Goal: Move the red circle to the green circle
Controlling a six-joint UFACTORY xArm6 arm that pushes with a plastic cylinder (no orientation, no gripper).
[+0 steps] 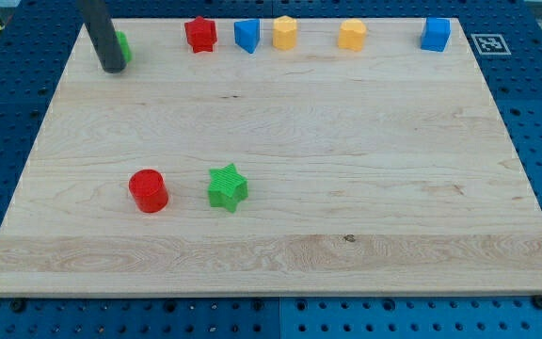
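The red circle [148,190] sits on the wooden board at the lower left. The green circle [122,45] is at the board's top left corner, mostly hidden behind my rod; only a sliver of it shows on the rod's right side. My tip [113,68] rests at the top left, touching or just in front of the green circle. The red circle lies far below my tip, toward the view's bottom.
A green star [227,186] lies just right of the red circle. Along the top edge stand a red star [200,34], a blue block [247,36], a yellow block [285,33], another yellow block [352,35] and a blue block [435,34].
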